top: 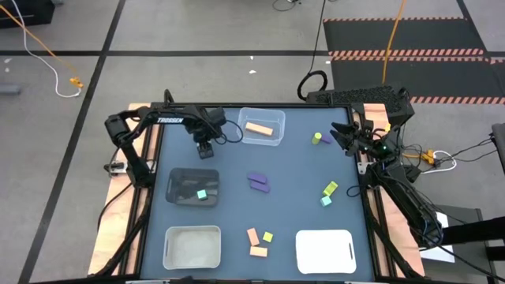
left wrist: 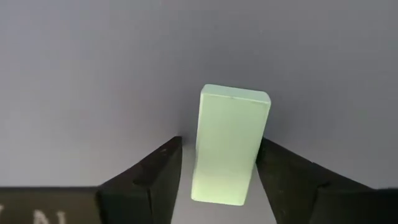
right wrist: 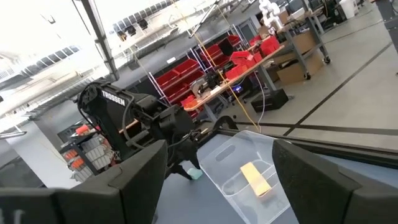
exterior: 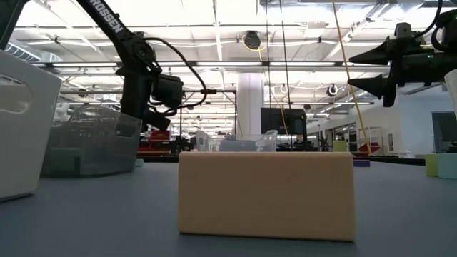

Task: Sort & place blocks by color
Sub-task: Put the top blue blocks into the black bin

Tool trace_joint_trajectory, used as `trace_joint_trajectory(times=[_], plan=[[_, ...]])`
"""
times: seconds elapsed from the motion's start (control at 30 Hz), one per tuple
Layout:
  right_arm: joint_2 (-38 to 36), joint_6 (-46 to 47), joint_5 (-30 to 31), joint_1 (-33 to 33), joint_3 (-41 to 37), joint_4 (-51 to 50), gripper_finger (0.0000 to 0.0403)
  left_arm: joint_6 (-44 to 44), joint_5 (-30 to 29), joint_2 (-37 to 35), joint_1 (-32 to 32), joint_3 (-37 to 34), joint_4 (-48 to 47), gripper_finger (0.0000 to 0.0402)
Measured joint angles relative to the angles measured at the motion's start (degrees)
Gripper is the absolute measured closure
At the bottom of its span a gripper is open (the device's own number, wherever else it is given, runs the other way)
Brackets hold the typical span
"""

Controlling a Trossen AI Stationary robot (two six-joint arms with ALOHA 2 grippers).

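Teal bar (left wrist: 229,144) sits between the left gripper (top: 204,147) fingers (left wrist: 149,180), on the table (top: 300,177) between the clear bin (top: 261,126) and the dark bin (top: 192,188). A teal cube (top: 202,194) already lies in the dark bin, so that's likely the target: centre over it, descend, then release. Right gripper (top: 345,134) waits raised at the far right edge, jaws apart and empty, near the yellow-green cylinder (top: 316,138).

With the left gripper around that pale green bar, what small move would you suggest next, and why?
Probably grip it, then carry it toward the black bin. The left gripper has the pale green bar between its fingers, on the table between the clear bin and the black bin, which already holds a similar light block. The right gripper waits, open, at the table's right edge.
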Motion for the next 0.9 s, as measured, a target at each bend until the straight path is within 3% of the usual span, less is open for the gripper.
trace_joint_trajectory(times=[0.17,0.4,0.57,0.73,0.9], plan=[[0.0,0.1,0.0,0.0,0.0,0.0,0.0122,-4.7,-0.6,0.0,-1.2,0.2,-1.6,0.0276],[0.0,2.1,0.0,0.0,0.0,0.5,0.0122,-13.2,-1.9,-1.3,-3.6,-0.1,-1.9,0.0276],[0.0,5.9,0.2,0.0,0.0,0.5,0.0122,-17.0,0.4,-6.7,-7.0,0.0,2.9,0.0276],[0.0,9.6,0.3,0.0,0.0,0.5,0.0122,-17.4,2.9,-12.6,-12.3,0.0,14.1,0.0276],[0.0,7.3,0.3,0.0,0.0,2.1,0.0122,-16.7,3.5,-16.8,-18.0,0.0,33.8,0.0276]])
